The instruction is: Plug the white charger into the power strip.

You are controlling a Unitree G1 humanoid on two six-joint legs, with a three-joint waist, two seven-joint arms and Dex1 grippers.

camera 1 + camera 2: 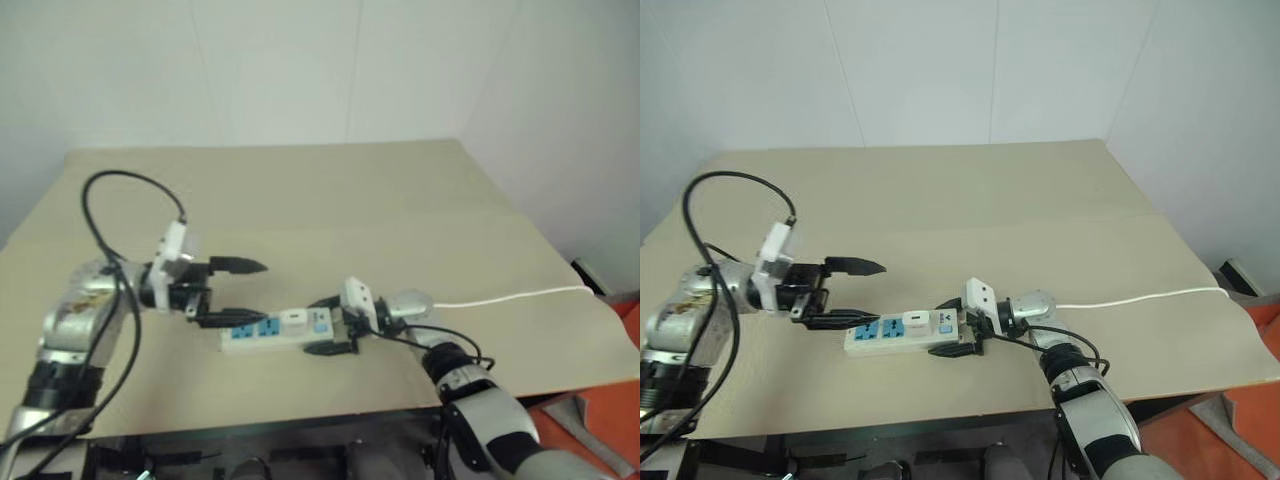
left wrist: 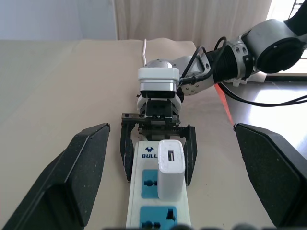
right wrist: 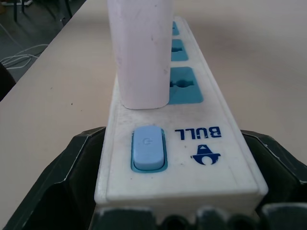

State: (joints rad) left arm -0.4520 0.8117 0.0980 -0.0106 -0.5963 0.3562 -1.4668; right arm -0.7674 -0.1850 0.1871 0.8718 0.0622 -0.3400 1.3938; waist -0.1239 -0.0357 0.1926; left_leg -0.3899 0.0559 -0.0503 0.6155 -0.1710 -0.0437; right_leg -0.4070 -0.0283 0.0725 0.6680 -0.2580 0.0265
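The power strip [image 1: 277, 328] lies flat near the front edge of the tan table [image 1: 330, 200], long axis running left to right. Its switch end points toward the right gripper [image 1: 335, 325], and the cord [image 1: 510, 296] trails off past that arm to the table's right edge. That gripper is pinching the strip — one black finger [image 3: 57, 187] on each long side, pressed against the switch end. The white charger [image 1: 294, 319] sits upright in the socket nearest the switch, its body standing straight up off the strip's face, so it's already plugged in. The other two blue sockets are bare.

The left gripper [image 1: 234, 293] hangs just off the strip's far-left end, a bit above it, fingers spread wide with nothing between them — pointing along the strip toward the charger, not touching either.
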